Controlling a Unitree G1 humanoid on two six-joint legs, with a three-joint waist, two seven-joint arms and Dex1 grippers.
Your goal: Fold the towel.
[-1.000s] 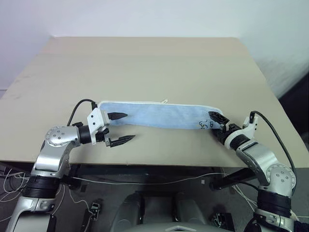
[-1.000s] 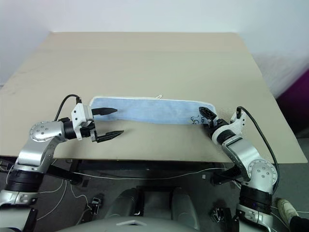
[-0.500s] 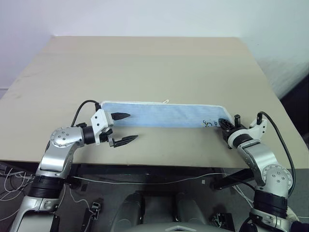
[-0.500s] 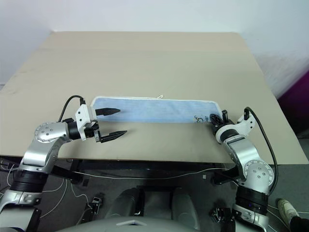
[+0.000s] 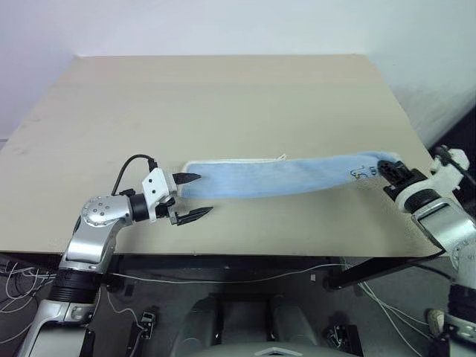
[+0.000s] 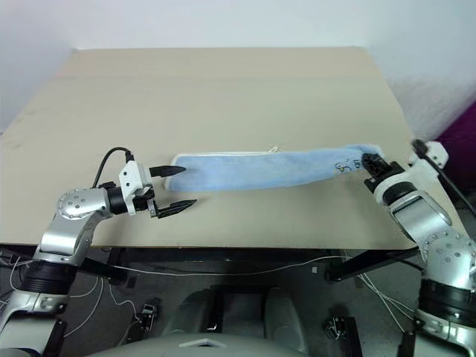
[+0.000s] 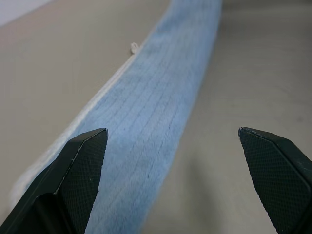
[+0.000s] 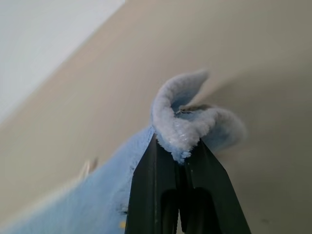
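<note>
Pickup step: right tool [image 5: 388, 169] clenched on towel [image 5: 275, 175] end near desk [image 5: 223, 97] right edge, left tool [image 5: 195, 196] released at other end; next, carry the end across.

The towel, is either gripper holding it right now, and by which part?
Yes. The right gripper is shut on the towel, pinching its bunched end by the dark printed mark. The left gripper is open at the other end, holding nothing.
</note>
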